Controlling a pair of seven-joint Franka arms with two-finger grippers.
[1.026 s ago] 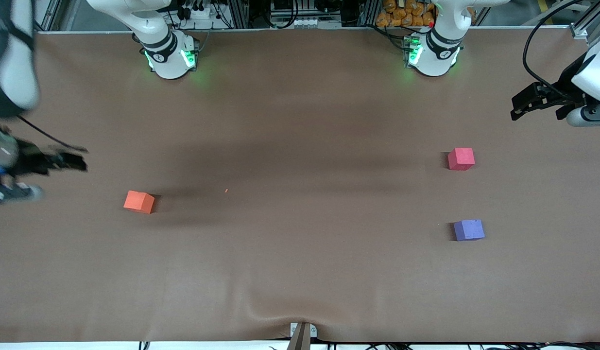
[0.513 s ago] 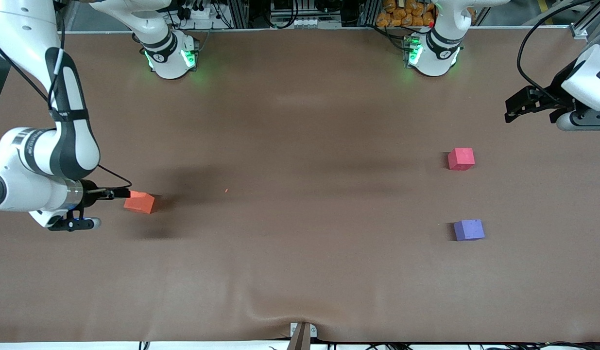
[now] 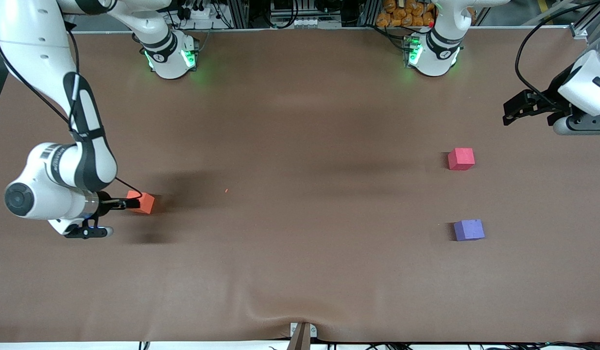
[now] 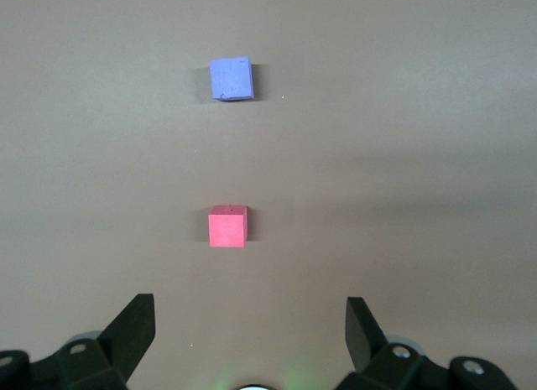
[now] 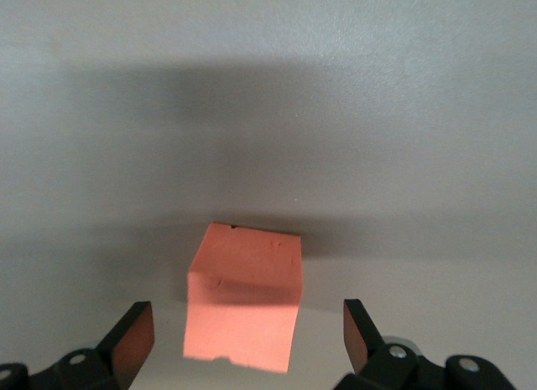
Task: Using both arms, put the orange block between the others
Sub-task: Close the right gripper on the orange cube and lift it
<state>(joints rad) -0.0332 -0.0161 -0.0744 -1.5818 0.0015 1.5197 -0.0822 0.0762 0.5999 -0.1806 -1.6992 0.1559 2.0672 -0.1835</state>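
The right gripper [image 3: 127,203] is low at the right arm's end of the table, its fingers spread wide with the orange block [image 3: 141,202] just ahead of them. In the right wrist view the two fingertips [image 5: 134,338] stand well apart on either side of the orange block [image 5: 245,307], with a gap on each side; they seem not to touch it, though the block's lower edge runs close to the frame's edge and contact there is hard to judge. The block sits on the brown table [image 3: 300,272].

The left gripper [image 3: 512,109] waits over the left arm's end of the table, holding nothing, its fingers [image 4: 134,331] also spread wide. Below it lie the pinkish-red cube [image 3: 461,159] and, nearer to the front camera, the purple-blue cube [image 3: 469,230], well apart from each other.
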